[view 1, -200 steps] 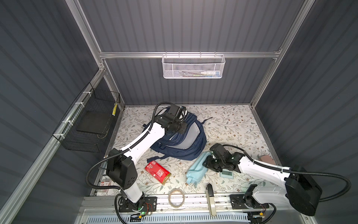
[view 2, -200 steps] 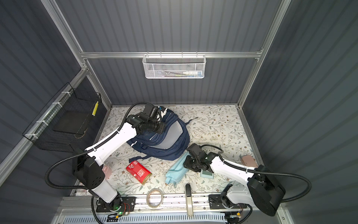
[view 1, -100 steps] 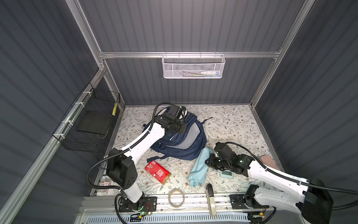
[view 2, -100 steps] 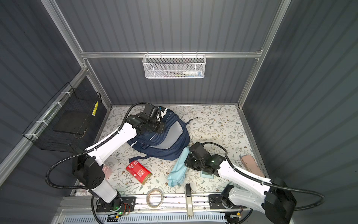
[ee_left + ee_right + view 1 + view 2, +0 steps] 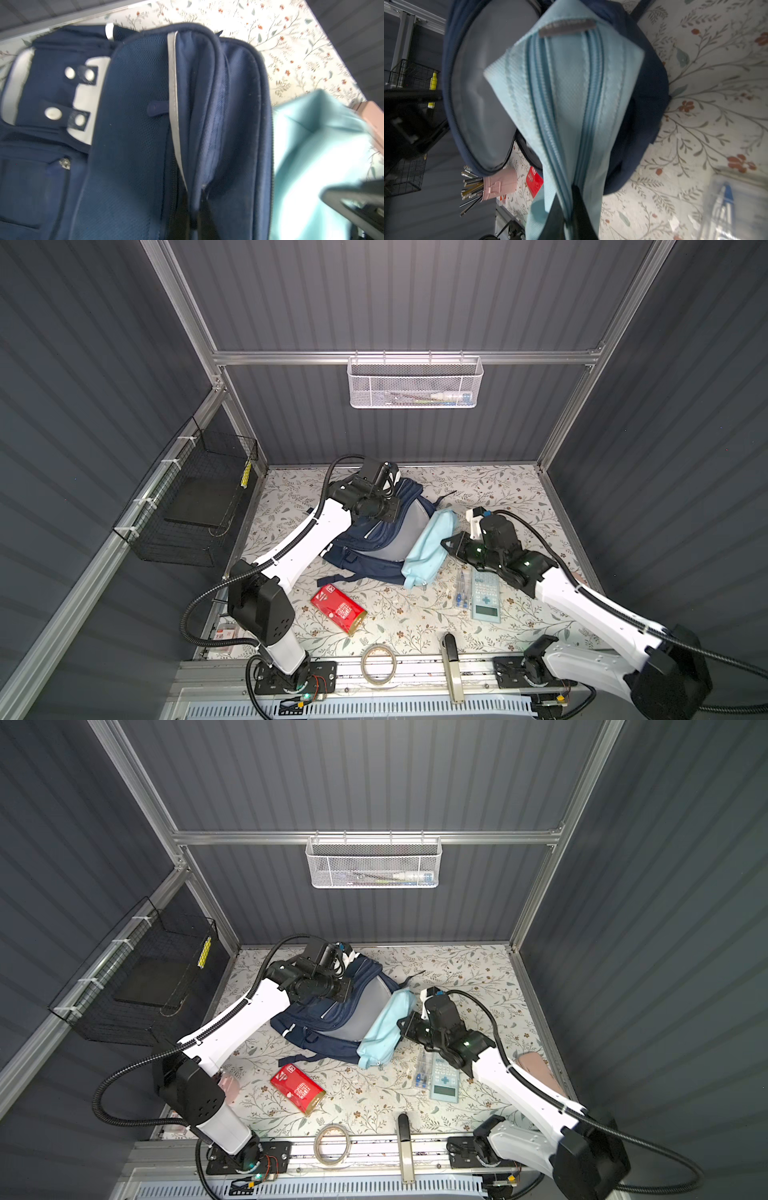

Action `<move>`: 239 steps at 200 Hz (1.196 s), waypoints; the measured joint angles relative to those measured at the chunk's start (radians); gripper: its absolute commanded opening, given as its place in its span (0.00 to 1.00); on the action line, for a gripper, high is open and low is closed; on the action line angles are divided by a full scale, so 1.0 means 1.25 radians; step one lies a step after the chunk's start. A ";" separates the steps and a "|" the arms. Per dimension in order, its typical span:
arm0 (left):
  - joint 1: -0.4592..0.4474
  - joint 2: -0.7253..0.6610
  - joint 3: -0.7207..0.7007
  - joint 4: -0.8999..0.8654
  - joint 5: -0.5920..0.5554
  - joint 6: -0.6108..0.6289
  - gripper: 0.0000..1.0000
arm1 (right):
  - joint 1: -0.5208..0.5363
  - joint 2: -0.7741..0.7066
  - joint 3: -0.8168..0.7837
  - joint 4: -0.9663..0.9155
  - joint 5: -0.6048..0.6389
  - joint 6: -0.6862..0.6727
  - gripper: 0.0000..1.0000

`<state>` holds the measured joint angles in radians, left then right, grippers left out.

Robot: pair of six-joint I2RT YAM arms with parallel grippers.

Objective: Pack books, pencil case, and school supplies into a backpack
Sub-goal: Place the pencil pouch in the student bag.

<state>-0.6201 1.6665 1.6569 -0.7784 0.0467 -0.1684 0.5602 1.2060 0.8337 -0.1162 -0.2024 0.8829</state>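
Observation:
The navy backpack (image 5: 365, 539) (image 5: 328, 1021) lies at the table's middle, its grey-lined mouth (image 5: 483, 87) held agape. My left gripper (image 5: 193, 220) (image 5: 390, 512) is shut on the backpack's upper rim. My right gripper (image 5: 569, 214) (image 5: 448, 543) is shut on the pale-blue pencil case (image 5: 428, 549) (image 5: 384, 1031) along its zip, holding it off the table, slanted, its far end over the mouth. The calculator (image 5: 484, 597), a clear packet (image 5: 460, 593) and the red pack (image 5: 338, 610) lie on the table. The books are out of view.
A tape roll (image 5: 378, 664) lies at the front edge. A pink cup of pencils (image 5: 499, 184) stands front left behind the left arm. A black wire basket (image 5: 195, 497) hangs on the left wall, a white mesh basket (image 5: 413, 383) on the back wall.
My right gripper has shut on the pencil case and carried it up and back from the table to the backpack's mouth, uncovering the calculator and packet. The left arm has not moved.

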 measured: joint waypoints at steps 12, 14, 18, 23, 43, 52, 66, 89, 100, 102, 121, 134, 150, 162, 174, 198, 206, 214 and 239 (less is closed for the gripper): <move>0.000 0.000 0.016 -0.014 0.007 0.000 0.00 | -0.009 0.052 0.042 0.049 -0.017 -0.004 0.08; 0.000 0.000 0.018 -0.016 0.008 0.000 0.00 | -0.011 0.060 0.047 0.058 -0.019 -0.005 0.08; 0.000 0.000 0.021 -0.020 0.011 0.000 0.00 | -0.013 0.078 0.057 0.081 -0.027 -0.003 0.08; 0.000 0.000 0.023 -0.024 0.015 0.000 0.00 | -0.016 0.100 0.069 0.110 -0.034 0.000 0.08; 0.000 0.000 0.025 -0.027 0.022 0.000 0.00 | -0.022 0.197 0.119 0.200 -0.050 0.014 0.08; 0.001 0.000 0.027 -0.029 0.023 0.000 0.00 | -0.023 0.246 0.140 0.234 -0.053 0.028 0.08; 0.003 0.000 0.038 -0.034 0.023 0.000 0.00 | -0.021 0.320 0.164 0.290 -0.053 0.055 0.07; 0.011 0.002 0.070 -0.051 0.021 0.000 0.00 | -0.005 0.413 0.187 0.356 -0.036 0.101 0.08; 0.012 0.008 0.093 -0.064 0.020 0.000 0.00 | 0.010 0.448 0.201 0.378 -0.022 0.121 0.08; 0.013 0.010 0.099 -0.065 0.020 0.000 0.00 | 0.013 0.455 0.206 0.382 -0.018 0.125 0.08; 0.014 0.036 0.149 -0.085 0.023 0.001 0.00 | 0.048 0.519 0.265 0.411 0.009 0.153 0.08; 0.014 0.051 0.174 -0.094 0.023 0.001 0.00 | 0.070 0.559 0.308 0.423 0.032 0.166 0.08; 0.014 0.056 0.179 -0.095 0.023 0.001 0.00 | 0.094 0.610 0.360 0.434 0.060 0.185 0.09; 0.015 0.056 0.179 -0.095 0.022 0.001 0.00 | 0.107 0.652 0.400 0.437 0.078 0.196 0.10; 0.016 0.056 0.179 -0.096 0.019 0.001 0.00 | 0.117 0.696 0.446 0.437 0.090 0.204 0.10; 0.027 0.056 0.178 -0.095 0.001 0.001 0.00 | 0.128 0.752 0.522 0.421 0.105 0.214 0.11; 0.031 0.055 0.175 -0.092 -0.003 0.001 0.00 | 0.131 0.763 0.539 0.415 0.107 0.215 0.11; 0.033 0.053 0.171 -0.089 -0.008 0.000 0.00 | 0.132 0.772 0.551 0.415 0.109 0.216 0.11; 0.040 0.052 0.162 -0.077 -0.021 0.000 0.00 | 0.134 0.800 0.587 0.403 0.110 0.216 0.11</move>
<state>-0.5701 1.7321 1.8591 -0.8749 0.0208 -0.1684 0.7273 2.2055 1.5673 0.3874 -0.0650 1.1526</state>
